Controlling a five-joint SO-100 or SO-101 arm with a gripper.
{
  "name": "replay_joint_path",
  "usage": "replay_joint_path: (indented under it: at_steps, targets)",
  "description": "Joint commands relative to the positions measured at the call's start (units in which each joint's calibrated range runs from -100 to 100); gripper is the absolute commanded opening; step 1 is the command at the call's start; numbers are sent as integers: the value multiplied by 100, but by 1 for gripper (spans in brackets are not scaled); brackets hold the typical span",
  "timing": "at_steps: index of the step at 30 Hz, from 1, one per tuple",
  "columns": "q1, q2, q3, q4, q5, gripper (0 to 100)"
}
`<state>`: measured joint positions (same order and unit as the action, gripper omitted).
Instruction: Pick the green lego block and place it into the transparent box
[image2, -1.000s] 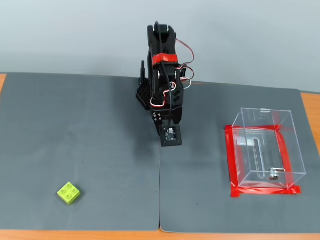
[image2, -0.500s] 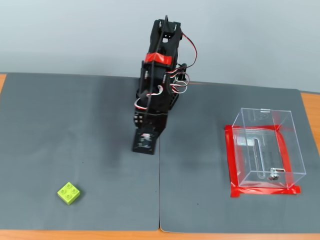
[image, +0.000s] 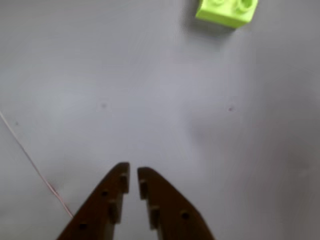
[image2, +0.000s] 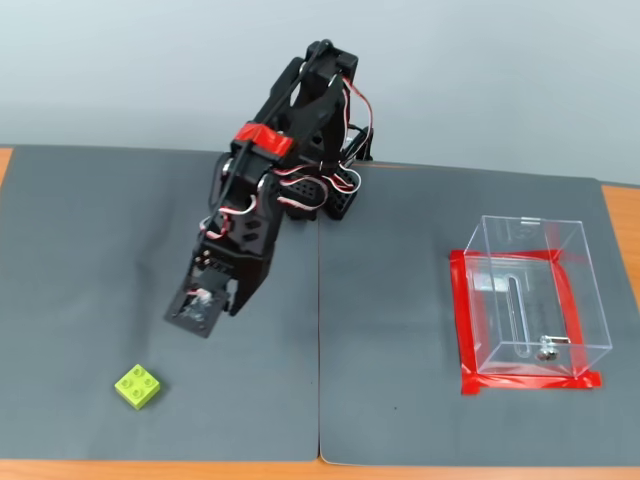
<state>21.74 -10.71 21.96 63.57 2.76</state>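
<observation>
The gripper (image: 132, 176) is hanging empty, jaws nearly closed, in the wrist view's lower centre; the block (image: 227, 11) is lying ahead at upper right, well apart.

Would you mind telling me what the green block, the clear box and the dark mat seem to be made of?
The green lego block looks like glossy moulded plastic, going by its round studs. The transparent box appears to be thin clear plastic with see-through walls. The mat looks like matte grey rubber or foam, though the pictures leave that open.
</observation>
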Motion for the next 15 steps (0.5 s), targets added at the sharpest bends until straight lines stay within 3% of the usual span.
replay_joint_path:
  at_steps: [1, 8, 15]
  targets:
    - [16, 430, -925, -73, -18, 2]
    - [98, 1168, -1811, -133, -23, 2]
    - [448, 1533, -1920, -993, -13, 2]
